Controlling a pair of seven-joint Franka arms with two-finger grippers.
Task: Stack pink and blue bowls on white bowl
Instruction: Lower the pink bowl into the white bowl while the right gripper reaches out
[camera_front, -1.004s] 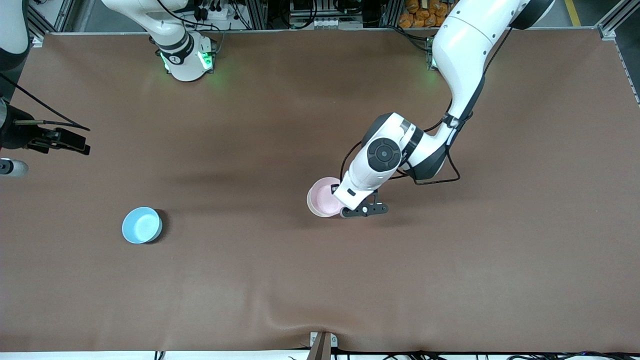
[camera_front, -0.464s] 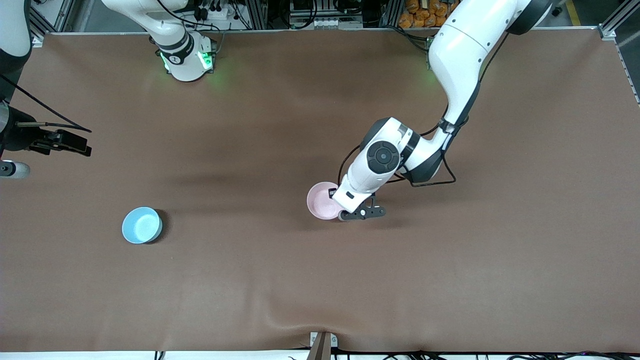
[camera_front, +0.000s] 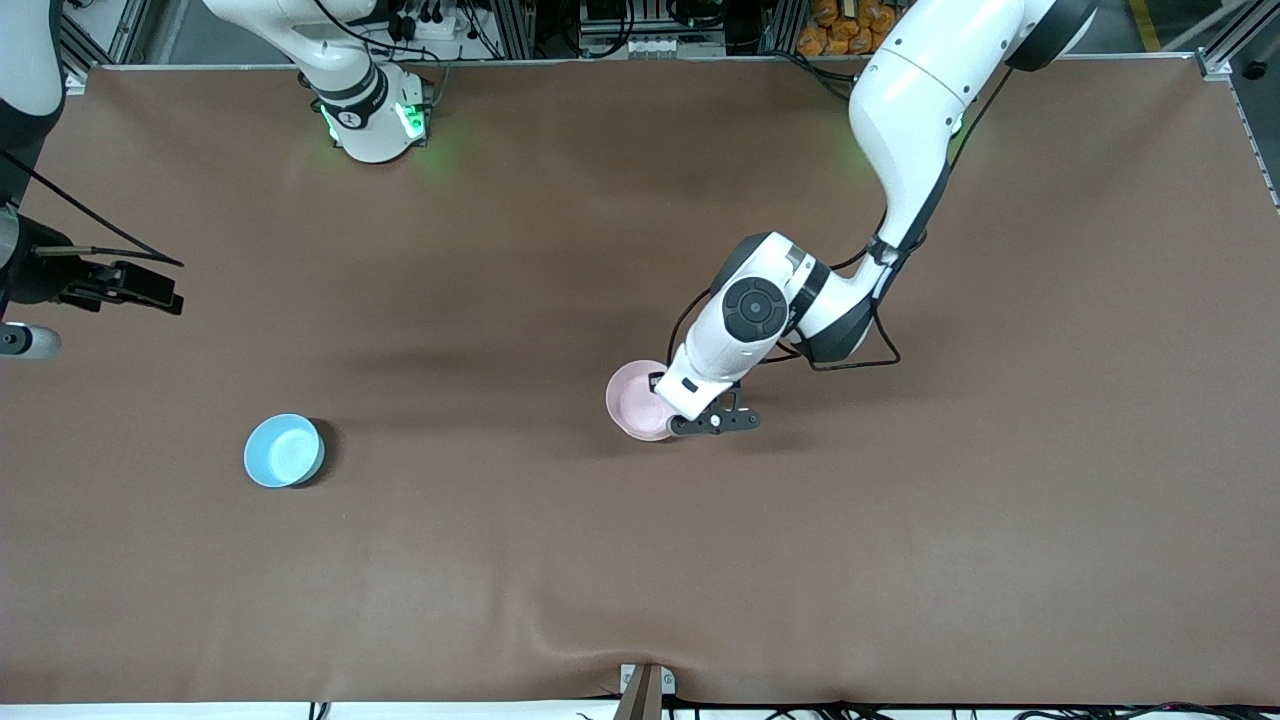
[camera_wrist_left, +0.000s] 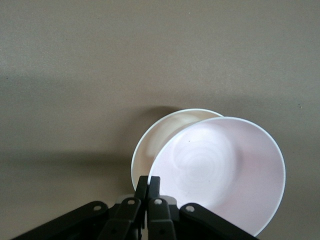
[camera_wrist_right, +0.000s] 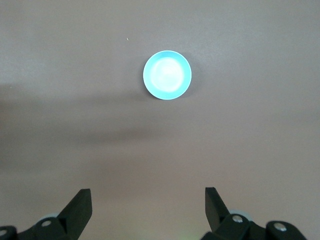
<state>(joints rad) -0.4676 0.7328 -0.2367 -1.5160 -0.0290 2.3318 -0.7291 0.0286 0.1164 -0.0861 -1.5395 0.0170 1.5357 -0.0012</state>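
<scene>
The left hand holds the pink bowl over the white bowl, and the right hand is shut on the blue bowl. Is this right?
Not entirely. The right hand is open and holds nothing; the right wrist view shows the blue bowl alone on the table. The left hand does hold the pink bowl over the white bowl.

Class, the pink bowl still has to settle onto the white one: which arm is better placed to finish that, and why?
Left. The left gripper is shut on the pink bowl, held over the white bowl. The right gripper, open, waits high over the table's right-arm end.
</scene>
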